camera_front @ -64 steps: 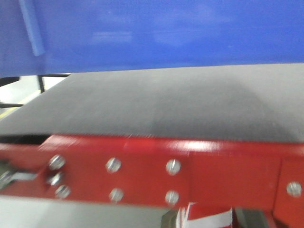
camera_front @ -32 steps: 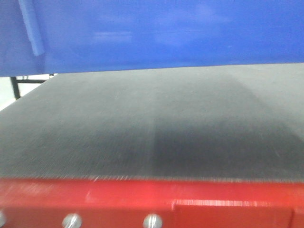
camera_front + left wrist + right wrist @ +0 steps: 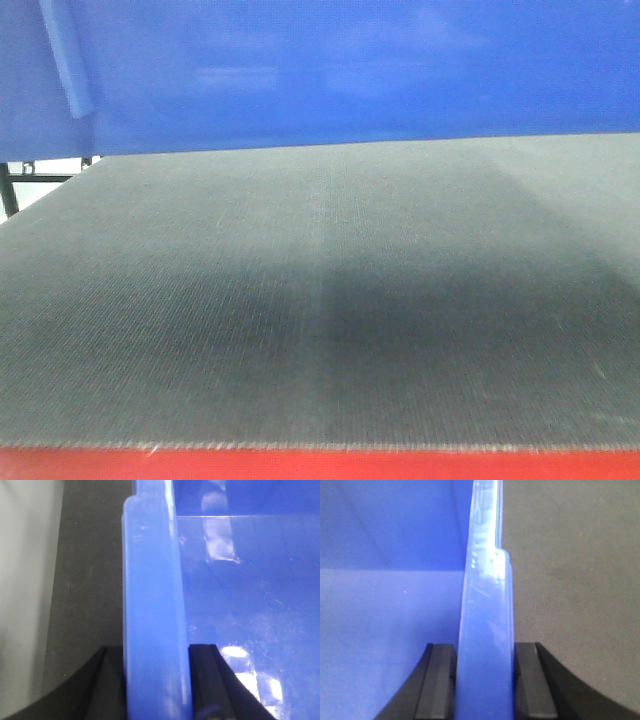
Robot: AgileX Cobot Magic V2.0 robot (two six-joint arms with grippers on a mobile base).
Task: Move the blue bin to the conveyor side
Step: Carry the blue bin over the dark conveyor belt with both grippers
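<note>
The blue bin (image 3: 340, 70) fills the top of the front view, its wall hanging just above the dark woven conveyor (image 3: 320, 300). My left gripper (image 3: 156, 680) is shut on the bin's thick left rim (image 3: 155, 605), one black finger (image 3: 107, 685) outside over the belt and the other inside the bin. On the opposite side my right gripper (image 3: 485, 680) is shut on the right rim (image 3: 487, 620), with the bin's inside (image 3: 385, 620) to its left and the conveyor (image 3: 570, 580) to its right.
A red frame edge (image 3: 320, 466) runs along the conveyor's near side at the bottom of the front view. A pale floor strip (image 3: 25, 590) lies left of the belt in the left wrist view, and a black frame leg (image 3: 10, 190) shows at far left of the front view.
The front view has advanced over the belt: the red screwed frame has slid down from mid-frame to a thin strip at the bottom. The bin stays fixed at the top.
</note>
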